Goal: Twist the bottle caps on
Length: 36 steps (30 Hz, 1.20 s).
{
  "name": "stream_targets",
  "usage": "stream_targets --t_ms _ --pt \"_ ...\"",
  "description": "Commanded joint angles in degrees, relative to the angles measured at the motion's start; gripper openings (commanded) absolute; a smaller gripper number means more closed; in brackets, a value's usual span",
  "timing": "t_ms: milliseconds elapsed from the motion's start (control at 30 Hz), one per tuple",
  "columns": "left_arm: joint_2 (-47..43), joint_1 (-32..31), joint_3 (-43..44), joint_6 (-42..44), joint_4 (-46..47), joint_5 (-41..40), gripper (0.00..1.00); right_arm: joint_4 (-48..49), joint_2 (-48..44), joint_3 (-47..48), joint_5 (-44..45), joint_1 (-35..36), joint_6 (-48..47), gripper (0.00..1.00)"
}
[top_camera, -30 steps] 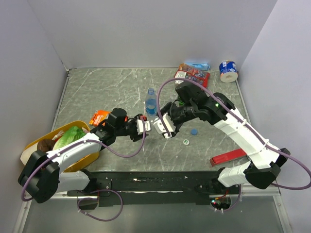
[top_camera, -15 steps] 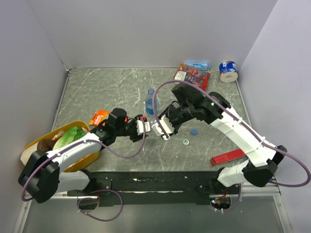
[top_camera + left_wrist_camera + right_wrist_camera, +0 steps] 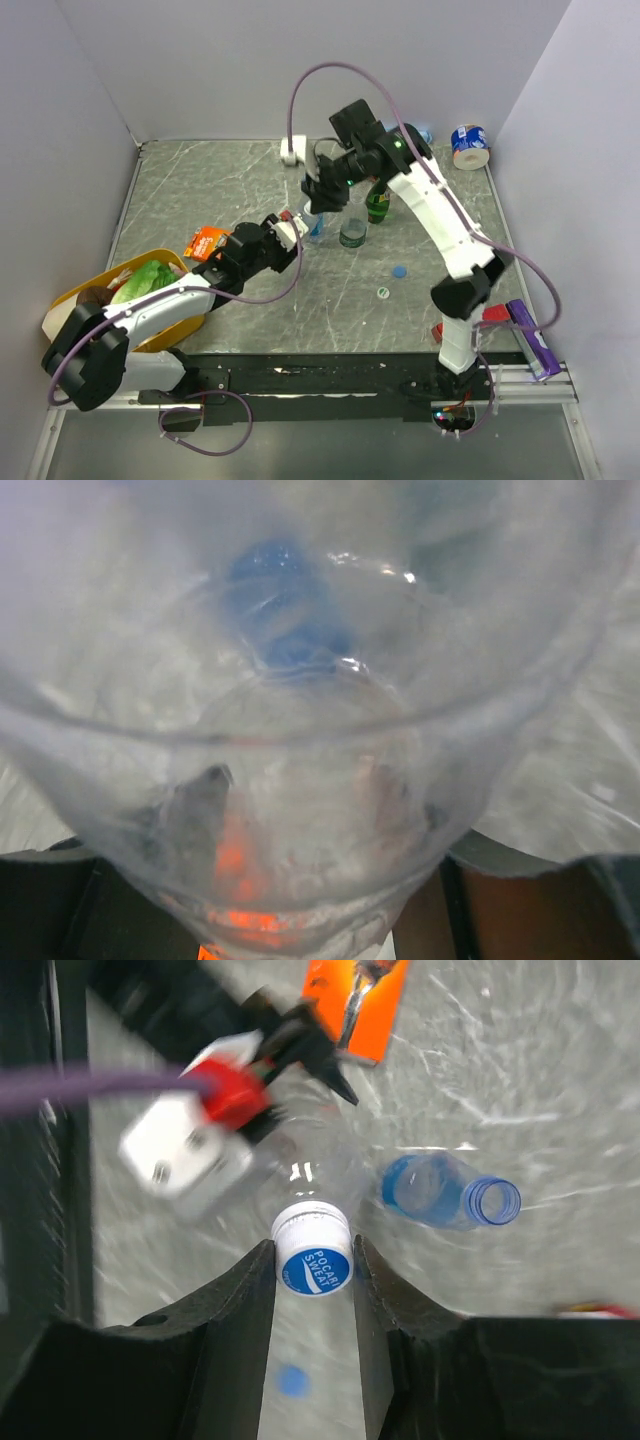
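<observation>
Top cam: I'm seeing the L gripper (image 3: 293, 226) holding the clear bottle (image 3: 316, 229), which is tipping over near the middle of the table (image 3: 200, 180). The R gripper (image 3: 318, 197) is hanging just beside it, on the back-edge side. The green bottle (image 3: 377, 204) is standing a bit toward the right edge, w/ another clear bottle (image 3: 352, 235) just in front of it. The blue cap (image 3: 399, 270) and the green-rimmed cap (image 3: 382, 292) are lying loose nearer the front edge.

L wrist cam: the clear bottle is filling the whole pic, sitting close between the fingers. I'm seeing blue thru it.

R wrist cam: the R gripper's fingers (image 3: 238, 1305) are pinching the white-and-blue cap (image 3: 312, 1256) tight. The blue bottle's open mouth is sitting off to one side, apart from the cap.
</observation>
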Motion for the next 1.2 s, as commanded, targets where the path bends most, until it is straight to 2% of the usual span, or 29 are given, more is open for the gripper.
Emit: stream_targets --t_ms 0,100,300,333,367,400,433,467,533,567,600,633,667,700,733,767,867,1000,1167 --pt "1.61 -2.7 7.08 -5.87 14.91 -19.23 0.01 -0.54 6.6 4.03 -8.52 0.1 33.18 0.0" --pt "2.32 -2.7 7.36 -4.73 15.61 -22.49 0.01 0.2 8.34 7.52 -7.01 0.99 42.68 0.0" --pt "2.23 -2.61 6.04 -3.76 12.8 -23.72 0.01 1.17 6.41 7.35 -4.19 0.2 46.75 0.0" --pt "2.23 -2.61 5.69 -3.67 12.27 -23.81 0.01 1.0 6.33 7.88 -8.2 -0.67 46.49 0.09" --pt "1.97 -2.53 5.16 -2.89 11.31 -23.55 0.01 1.0 5.89 8.58 -9.19 -2.16 45.87 0.42" --pt "1.53 -2.44 4.03 -2.44 10.78 -22.24 0.01 1.08 5.45 9.63 -10.25 -3.04 45.26 0.57" --pt "1.18 -2.44 3.32 -1.92 10.17 -21.36 0.01 1.52 4.92 9.99 -12.43 -4.01 44.3 0.67" --pt "0.92 -2.26 2.7 -1.48 8.85 -20.57 0.01 1.78 3.7 10.17 -17.76 -5.24 41.07 0.73" --pt "-0.58 -1.74 1.03 -0.16 6.74 -15.04 0.01 2.57 0.46 9.21 -22.19 -8.32 36.14 0.75" --pt "-1.89 -1.47 0.24 0.2 6.38 -13.46 0.01 3.1 -1.3 7.72 -23.26 -8.85 28.8 0.75" --pt "-2.68 -1.04 -0.9 0.72 5.34 -6.22 0.01 3.28 -3.32 3.44 -22.83 -8.85 23.77 0.76" --pt "-3.47 -0.51 -1.17 3.08 4.02 -2.75 0.01 3.72 -8.22 0.44 -22.13 -8.51 17.89 0.76" --pt "-4.87 -0.16 -1.87 4.4 3.14 0.41 0.01 4.68 -10.87 -6.81 -18.9 -7.98 6.87 0.76" --pt "-5.58 -0.07 -2.13 5.64 1.74 2.8 0.01 5.99 -13.51 -10.97 -16.7 -6.06 2.06 0.76" --pt "-6.11 0.2 -2.14 8.78 0.5 9.17 0.01 7.48 -18.5 -14.93 -13.98 -5.09 -5.39 0.76" --pt "-6.81 0.29 -1.53 10.9 -1.51 12.19 0.01 11.33 -20.81 -21.76 -12.12 -4.12 -8.51 0.77" --pt "-7.17 0.55 -0.91 16.45 -6.18 19.24 0.01 17.5 -27.06 -30.75 -6.58 -0.78 -16.69 0.76" --pt "-6.03 0.55 0.85 19.18 -9.87 22.85 0.01 19.63 -29.53 -34.91 -3.67 2.83 -22.94 0.75" --pt "-5.85 0.46 1.11 20.06 -9.0 23.91 0.01 18.58 -29.89 -37.38 -2.26 6.26 -28.57 0.7"
